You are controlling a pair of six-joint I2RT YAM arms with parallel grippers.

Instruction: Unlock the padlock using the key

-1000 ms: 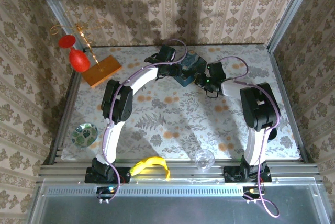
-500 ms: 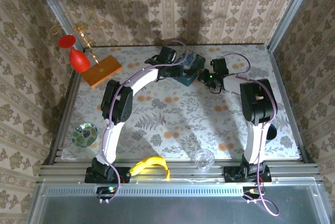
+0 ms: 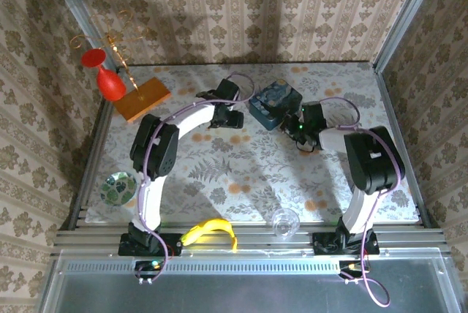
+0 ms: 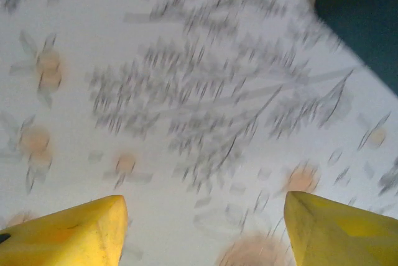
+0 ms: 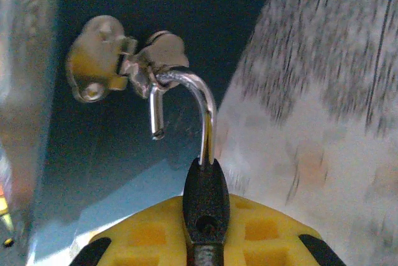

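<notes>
In the right wrist view the padlock (image 5: 205, 197), a small dark body, sits pinched between my yellow fingers (image 5: 149, 232), so my right gripper (image 5: 205, 210) is shut on it. Its silvery shackle (image 5: 200, 95) stands open, one end free, hooked through the hasp (image 5: 102, 70) on the blue tin (image 5: 186, 5). I cannot make out the key. From above, the right gripper (image 3: 296, 127) is at the tin's (image 3: 274, 103) near right side. My left gripper (image 3: 227, 117) is left of the tin, open (image 4: 205, 225) over bare tablecloth, with the tin's corner (image 4: 367, 17) at upper right.
A wooden block (image 3: 142, 98) with a wire stand and red glass (image 3: 111, 83) sits at the back left. A green dish (image 3: 118, 187) lies at the left edge. A banana (image 3: 210, 231) and a clear glass (image 3: 285, 221) lie on the near rail.
My left gripper has drawn back from the tin, toward the left and nearer, and the tin's lid is now uncovered. The right gripper has shifted slightly right and nearer.
</notes>
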